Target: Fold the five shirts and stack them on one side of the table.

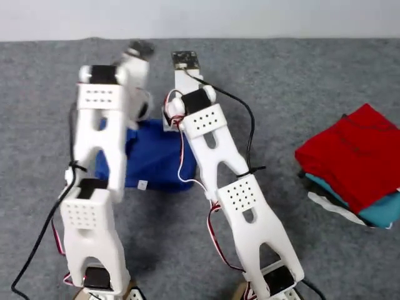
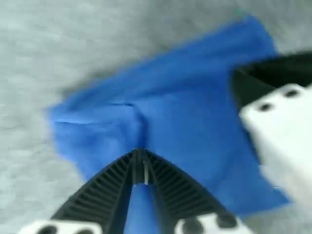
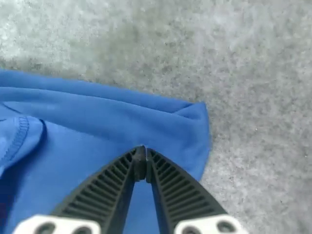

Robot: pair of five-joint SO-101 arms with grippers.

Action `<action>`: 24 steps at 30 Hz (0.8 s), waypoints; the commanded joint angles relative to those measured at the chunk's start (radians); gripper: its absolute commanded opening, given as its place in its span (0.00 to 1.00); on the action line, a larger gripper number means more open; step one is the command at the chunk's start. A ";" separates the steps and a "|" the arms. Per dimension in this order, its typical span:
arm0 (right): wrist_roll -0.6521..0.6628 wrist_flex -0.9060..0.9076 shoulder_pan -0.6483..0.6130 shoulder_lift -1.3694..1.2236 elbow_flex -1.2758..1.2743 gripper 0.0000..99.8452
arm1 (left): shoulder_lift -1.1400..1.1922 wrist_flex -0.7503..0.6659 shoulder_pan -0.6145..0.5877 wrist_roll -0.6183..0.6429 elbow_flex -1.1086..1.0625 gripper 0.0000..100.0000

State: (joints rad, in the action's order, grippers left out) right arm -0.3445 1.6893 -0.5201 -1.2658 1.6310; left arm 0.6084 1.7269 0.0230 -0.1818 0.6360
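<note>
A blue shirt [image 1: 156, 156] is seen lying on the grey table [image 1: 300, 81], between the two arms and toward the left half of the table. It is partly folded, and its far edge is found under the wrists of both arms.

The left gripper [image 2: 140, 160] is held over this blue shirt. Its two black fingers are pressed together with no gap between the tips. A crease in the cloth is seen running away from the tips, so the fabric appears to be pinched there. A white and black part of the right arm [image 2: 273, 117] is visible just beside it, above the same shirt.

The right gripper [image 3: 140, 157] is closed as well, its fingertips meeting on the blue cloth near one corner of the shirt. A folded edge is seen just beyond the tips, and the cloth lies smooth under them. A stitched hem is visible to one side.

Well apart from the blue shirt, at the right edge of the table, a stack of folded shirts is placed. A red shirt [image 1: 356, 150] is laid on top. A teal shirt [image 1: 382, 211] is seen under it, and a white shirt [image 1: 334, 205] is showing at the bottom edge of the stack.
</note>
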 commanded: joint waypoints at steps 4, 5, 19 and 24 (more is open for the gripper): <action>0.009 0.036 0.004 0.030 0.049 0.01 | -0.023 -0.143 -0.003 0.005 -0.239 0.01; 0.009 0.033 0.005 0.016 0.049 0.01 | -0.011 -0.158 -0.026 0.003 -0.257 0.01; 0.009 0.027 0.015 -0.050 0.049 0.01 | -0.101 -0.084 -0.262 -0.061 -0.265 0.01; 0.009 0.035 0.015 -0.041 0.051 0.01 | -0.212 -0.060 -0.236 -0.060 -0.262 0.01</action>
State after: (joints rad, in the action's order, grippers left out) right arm -0.3445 1.7200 -0.5186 -1.3303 1.6341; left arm 0.5102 1.6487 -0.2271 -0.2340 0.3690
